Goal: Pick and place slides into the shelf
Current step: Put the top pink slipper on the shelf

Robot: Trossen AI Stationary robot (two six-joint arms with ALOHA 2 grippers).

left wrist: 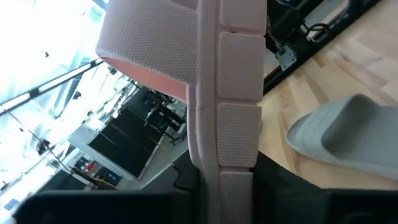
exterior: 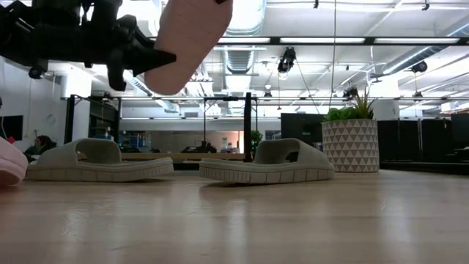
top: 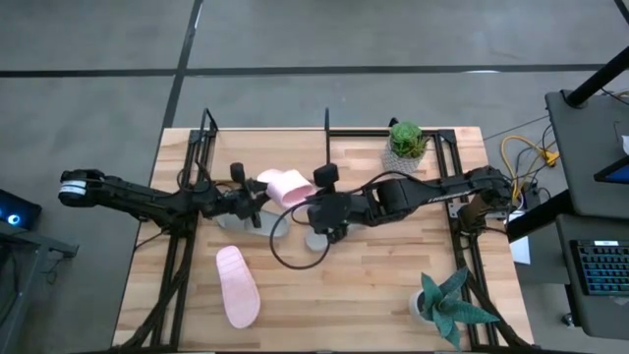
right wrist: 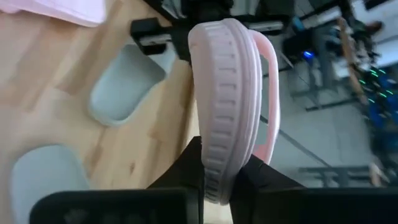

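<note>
Robotics lab: exposed ceiling ducts (exterior: 242,59), concrete floor (top: 324,39), dark equipment racks (exterior: 432,143).

Two dark, slim arms are stretching in over the wooden table from either side.

The left arm (top: 147,200) is showing matte black links, with a pale grey-white cap glinting at its outer joint. The right arm (top: 432,189) is looking just as black, with bulkier rounded housings and a thin black cable looping below its wrist; both are ending in blocky black fingers.
</note>
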